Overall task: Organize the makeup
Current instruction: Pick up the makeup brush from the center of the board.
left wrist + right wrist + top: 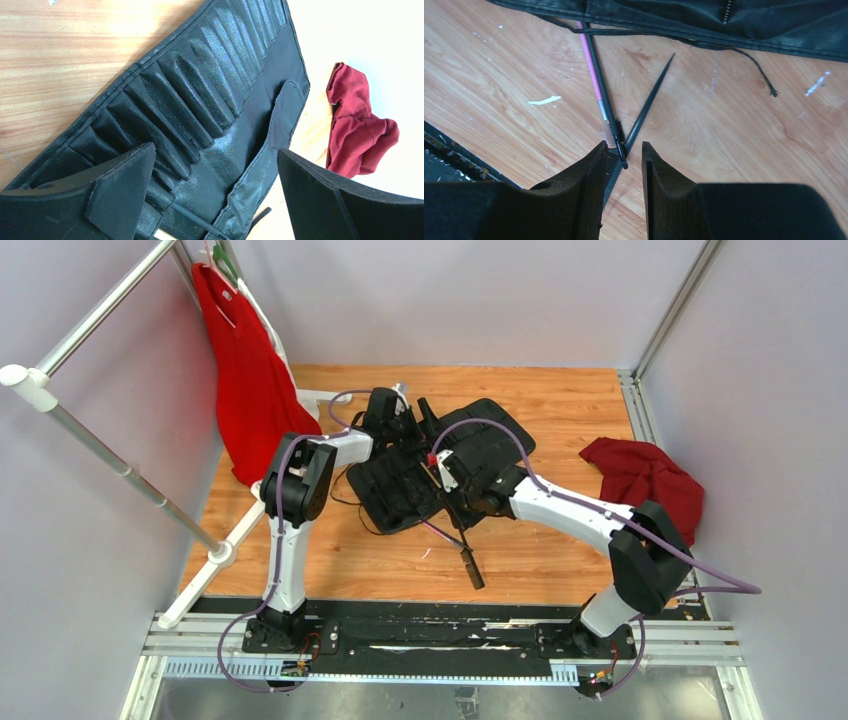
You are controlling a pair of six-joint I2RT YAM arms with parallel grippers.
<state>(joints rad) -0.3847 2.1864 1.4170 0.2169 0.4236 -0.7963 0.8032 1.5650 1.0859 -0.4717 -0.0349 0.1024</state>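
Three loose makeup tools lie crossed on the wood: a pink-shafted brush (pixel 593 75), a thin black brush (pixel 604 102) and a black comb-like tool (pixel 646 107). In the top view they show near the front (pixel 470 565). My right gripper (pixel 624 150) (pixel 465 515) hovers just over their heads, its jaws narrowly apart and holding nothing. My left gripper (pixel 215 165) (pixel 398 430) is wide open above the black slotted roll (pixel 200 75) (pixel 400 485). A thin black brush handle (pixel 195 217) lies on the roll between the left fingers.
A dark red cloth (pixel 645 480) (pixel 360 135) lies at the right. A red garment (pixel 250 380) hangs on a white pipe rack (pixel 215 555) at the left. The roll's cord (pixel 754 70) trails over the wood. The black base rail (pixel 449 157) runs along the near edge.
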